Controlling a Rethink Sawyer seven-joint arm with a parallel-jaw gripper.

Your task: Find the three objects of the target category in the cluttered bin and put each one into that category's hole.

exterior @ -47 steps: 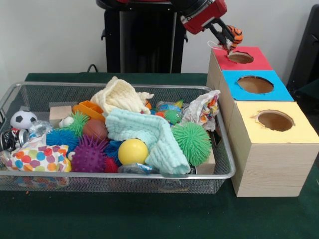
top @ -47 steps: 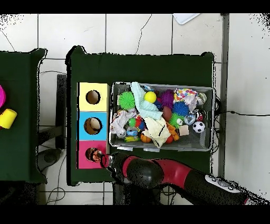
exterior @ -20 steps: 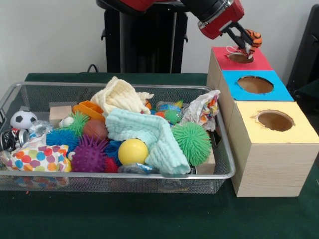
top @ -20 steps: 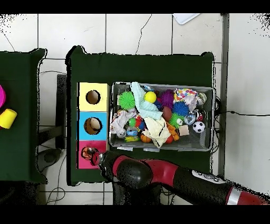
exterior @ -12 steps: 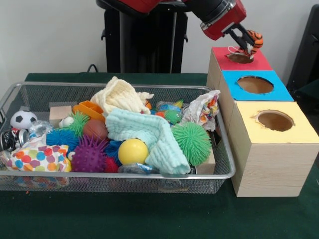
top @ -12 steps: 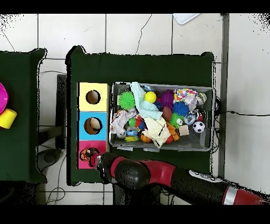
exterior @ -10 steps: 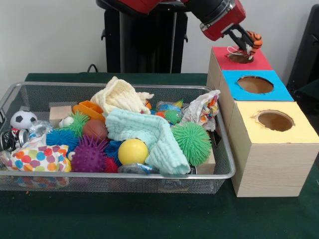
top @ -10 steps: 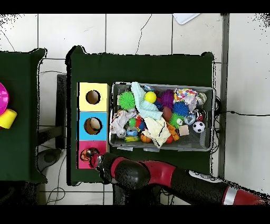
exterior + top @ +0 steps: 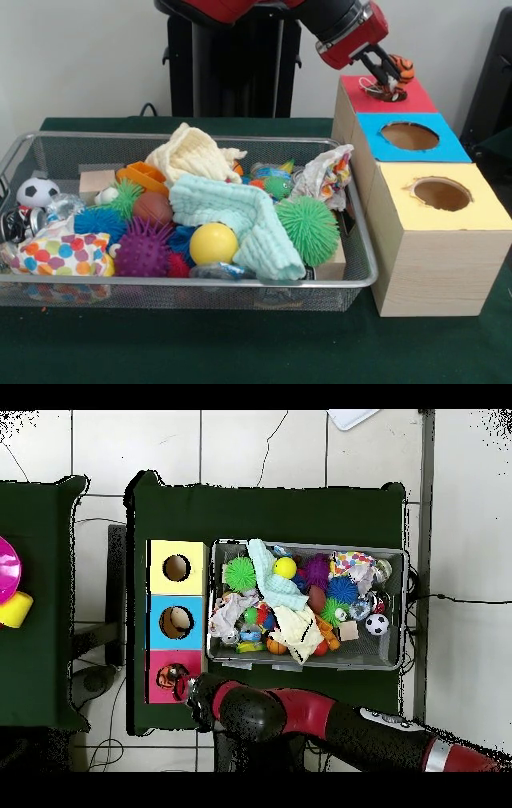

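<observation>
A small orange, black-striped plush toy [image 9: 401, 67] hangs right over the round hole of the red box [image 9: 358, 101] at the far end of the box row. My gripper [image 9: 386, 78] comes in from the upper left and is shut on the toy, whose white tag dangles at the hole's edge. In the overhead view the plush toy [image 9: 170, 676] covers the hole of the red box [image 9: 157, 690], with the gripper [image 9: 186, 683] beside it. The wire bin [image 9: 184, 282] holds spiky balls, cloths, a yellow ball [image 9: 213, 242] and other toys.
A blue box [image 9: 376, 130] and a yellow box [image 9: 482, 213], each with a round hole, stand in line with the red one, right of the bin. In the bin lie a green spiky ball [image 9: 307, 230], a mint cloth [image 9: 240, 210] and a small soccer ball [image 9: 36, 191].
The gripper moved the plush toy slightly right over the red box's hole, then shifted slightly left and down with the toy still in it. The bin's contents stayed put.
</observation>
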